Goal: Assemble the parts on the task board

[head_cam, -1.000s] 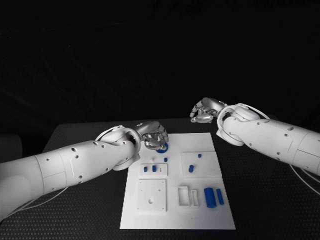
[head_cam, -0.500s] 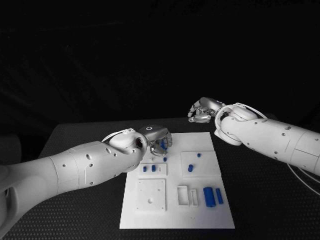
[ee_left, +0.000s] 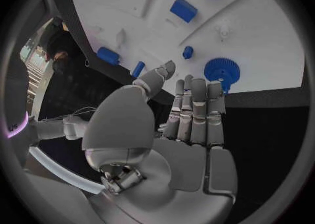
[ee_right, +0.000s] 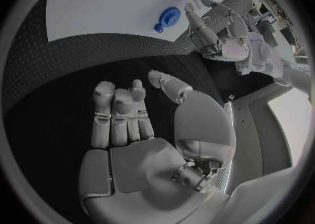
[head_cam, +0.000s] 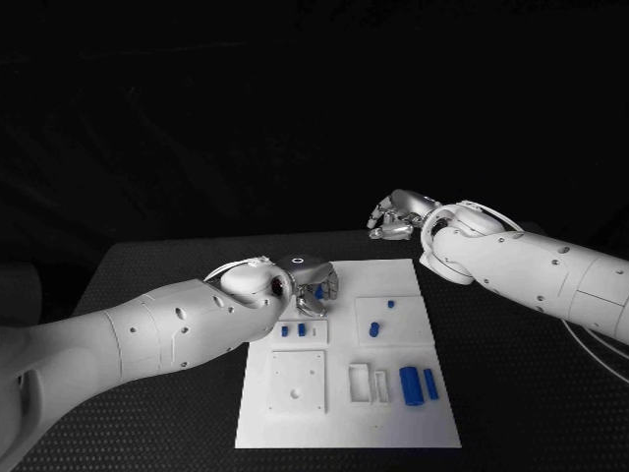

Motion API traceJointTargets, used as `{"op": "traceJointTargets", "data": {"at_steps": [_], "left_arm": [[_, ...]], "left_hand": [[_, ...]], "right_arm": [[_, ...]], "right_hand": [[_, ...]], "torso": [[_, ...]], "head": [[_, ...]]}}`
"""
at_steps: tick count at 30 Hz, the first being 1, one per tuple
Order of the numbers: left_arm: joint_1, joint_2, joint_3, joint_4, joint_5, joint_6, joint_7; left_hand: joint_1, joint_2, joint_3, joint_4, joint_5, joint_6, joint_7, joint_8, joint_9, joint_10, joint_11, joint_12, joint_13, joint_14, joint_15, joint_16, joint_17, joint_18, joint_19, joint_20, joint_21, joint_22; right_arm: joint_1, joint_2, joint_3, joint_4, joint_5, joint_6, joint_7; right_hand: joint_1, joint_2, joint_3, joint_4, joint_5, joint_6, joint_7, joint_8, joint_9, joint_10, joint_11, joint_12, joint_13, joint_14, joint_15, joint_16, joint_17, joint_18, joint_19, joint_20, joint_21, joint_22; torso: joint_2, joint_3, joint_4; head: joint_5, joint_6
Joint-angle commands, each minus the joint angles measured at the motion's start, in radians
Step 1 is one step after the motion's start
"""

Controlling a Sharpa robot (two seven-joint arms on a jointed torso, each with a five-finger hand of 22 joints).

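Black table (head_cam: 159,265) carries the white board (head_cam: 400,280); the empty left hand (ee_left: 177,129), fingers extended, hangs near the blue gear (ee_left: 221,70), right hand (ee_right: 141,129) partly curled, holding nothing.

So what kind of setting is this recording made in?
Most likely a robotics lab test bench: a black table under dark surroundings carries a white task board with small blue parts, a blue gear among them, and two white arms work over it with silver hands.
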Motion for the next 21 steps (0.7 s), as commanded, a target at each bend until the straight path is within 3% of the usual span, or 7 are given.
{"op": "traceJointTargets", "data": {"at_steps": [1, 21], "left_arm": [[-0.004, 0.009, -0.001, -0.008, -0.036, 0.047, 0.003], [-0.021, 0.03, -0.002, -0.061, -0.046, 0.018, -0.005]], "left_hand": [[-0.005, -0.001, 0.003, 0.008, -0.003, 0.0, 0.004, -0.007, -0.004, -0.014, 0.007, -0.016, -0.008, -0.002, 0.009, 0.003, -0.003, 0.03, 0.002, -0.003, 0.0, 0.011], [0.012, 0.009, 0.012, 0.012, 0.001, 0.001, 0.007, -0.009, -0.016, 0.003, 0.008, -0.043, -0.026, 0.016, 0.009, 0.017, -0.003, 0.042, 0.021, -0.001, 0.011, 0.017]], "right_arm": [[0.0, 0.001, 0.0, 0.0, 0.004, -0.001, 0.014], [0.0, 0.003, 0.0, 0.004, 0.008, 0.0, 0.018]], "right_hand": [[-0.007, 0.002, -0.003, -0.001, 0.005, -0.017, 0.008, -0.004, -0.001, -0.01, 0.001, 0.0, -0.002, -0.011, 0.0, -0.007, -0.001, 0.025, -0.004, -0.006, -0.007, 0.012], [-0.007, 0.003, 0.001, -0.003, 0.005, -0.029, 0.014, -0.007, 0.0, -0.028, 0.007, -0.016, -0.018, -0.028, 0.006, -0.033, -0.016, 0.025, -0.024, 0.002, -0.032, 0.005]], "torso": [[0.0, -0.0004, 0.0002], [0.0, 0.0003, 0.0006]], "head": [[0.0, 0.0], [-0.005, -0.003]]}}
